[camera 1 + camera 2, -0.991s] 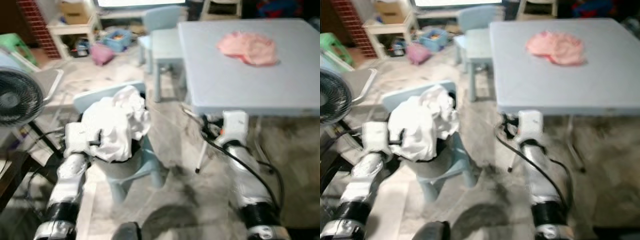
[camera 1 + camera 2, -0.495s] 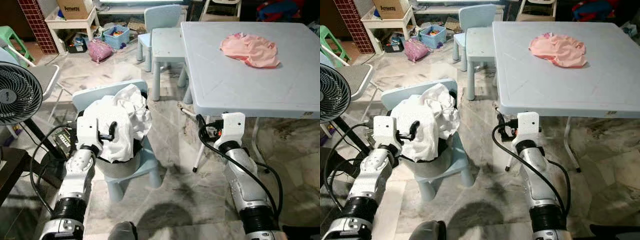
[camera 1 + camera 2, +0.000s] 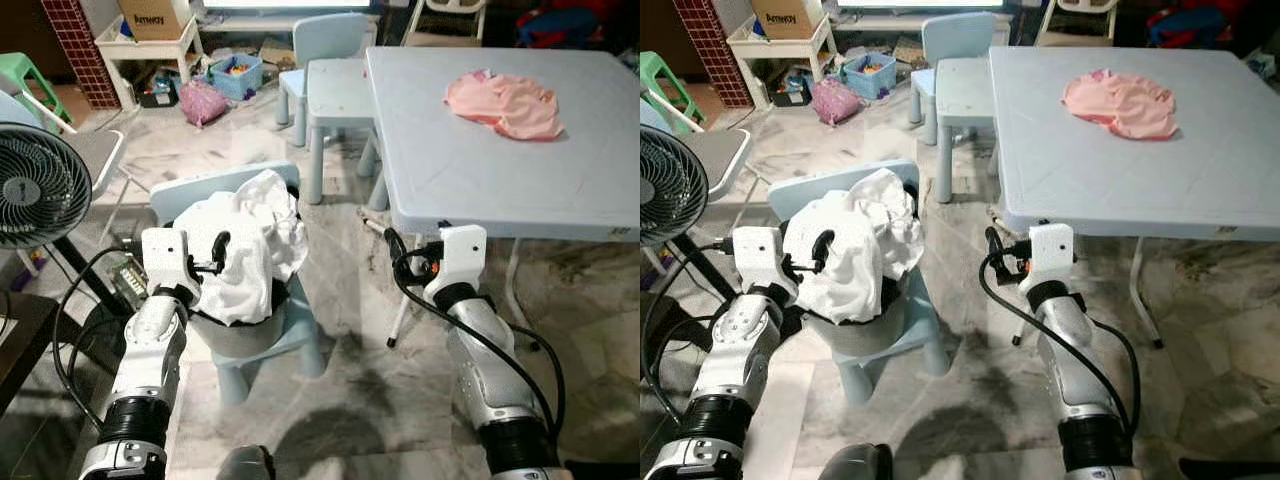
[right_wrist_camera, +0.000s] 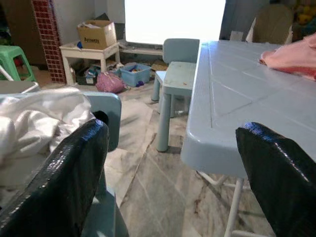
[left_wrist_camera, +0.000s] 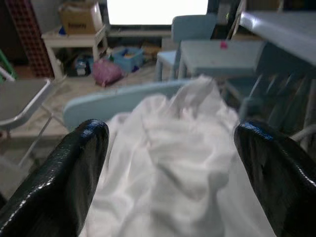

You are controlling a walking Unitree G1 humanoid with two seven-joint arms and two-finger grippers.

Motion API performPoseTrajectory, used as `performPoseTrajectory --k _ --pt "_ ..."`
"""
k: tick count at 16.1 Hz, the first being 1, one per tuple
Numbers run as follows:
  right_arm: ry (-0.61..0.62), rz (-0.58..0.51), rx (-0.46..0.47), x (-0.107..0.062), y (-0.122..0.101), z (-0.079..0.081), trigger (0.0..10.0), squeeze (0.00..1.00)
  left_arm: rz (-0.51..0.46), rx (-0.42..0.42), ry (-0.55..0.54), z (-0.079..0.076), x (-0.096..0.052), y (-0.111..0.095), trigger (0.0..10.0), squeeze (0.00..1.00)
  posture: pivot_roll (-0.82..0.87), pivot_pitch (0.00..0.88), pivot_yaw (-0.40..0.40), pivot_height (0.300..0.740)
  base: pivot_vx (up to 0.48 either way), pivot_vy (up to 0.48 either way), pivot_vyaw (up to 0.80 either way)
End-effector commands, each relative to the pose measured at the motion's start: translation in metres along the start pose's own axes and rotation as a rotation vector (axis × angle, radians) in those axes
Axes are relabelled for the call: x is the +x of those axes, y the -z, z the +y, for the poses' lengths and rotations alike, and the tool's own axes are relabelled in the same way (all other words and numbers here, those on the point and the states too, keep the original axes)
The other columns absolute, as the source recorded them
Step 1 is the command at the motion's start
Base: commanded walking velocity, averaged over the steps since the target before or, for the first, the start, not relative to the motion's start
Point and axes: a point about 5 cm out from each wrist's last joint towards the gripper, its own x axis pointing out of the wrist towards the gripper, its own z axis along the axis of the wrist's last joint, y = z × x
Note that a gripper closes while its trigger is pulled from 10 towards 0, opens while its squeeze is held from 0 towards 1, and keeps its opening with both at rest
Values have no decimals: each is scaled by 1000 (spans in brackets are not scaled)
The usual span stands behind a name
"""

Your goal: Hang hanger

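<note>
A heap of white clothes fills a grey basket that stands on a small pale blue chair. My left gripper is open, its fingers spread wide just in front of the heap, and one black finger touches the cloth. My right gripper is also open with nothing between its fingers. It hovers low beside the near corner of the pale blue table. A crumpled pink garment lies on the far part of the tabletop.
A standing fan and a grey folding chair are at my left. A second small blue chair stands against the table's far left side. A shelf with a cardboard box, a toy bin and a pink bag line the back.
The blurred view has steadied and shifted a little. My left wrist now sits slightly higher and further right against the white heap. The right arm holds much the same pose.
</note>
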Motion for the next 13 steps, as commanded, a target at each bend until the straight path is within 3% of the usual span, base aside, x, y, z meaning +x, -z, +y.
performPoseTrajectory --k 1,11,13 --pt "-22 -54 -5 2 -12 3 10000 0 -30 0 14 -1 1 -7 10000 0 -11 0 -13 740 382 0 0" --pt "-41 -76 -43 5 -17 7 10000 0 -29 -5 21 -1 2 -6 10000 0 -12 0 -11 740 377 0 0" --pt "-46 -75 -49 5 -16 7 10000 0 5 10 -40 2 2 -2 10000 0 -9 0 -15 740 0 0 0"
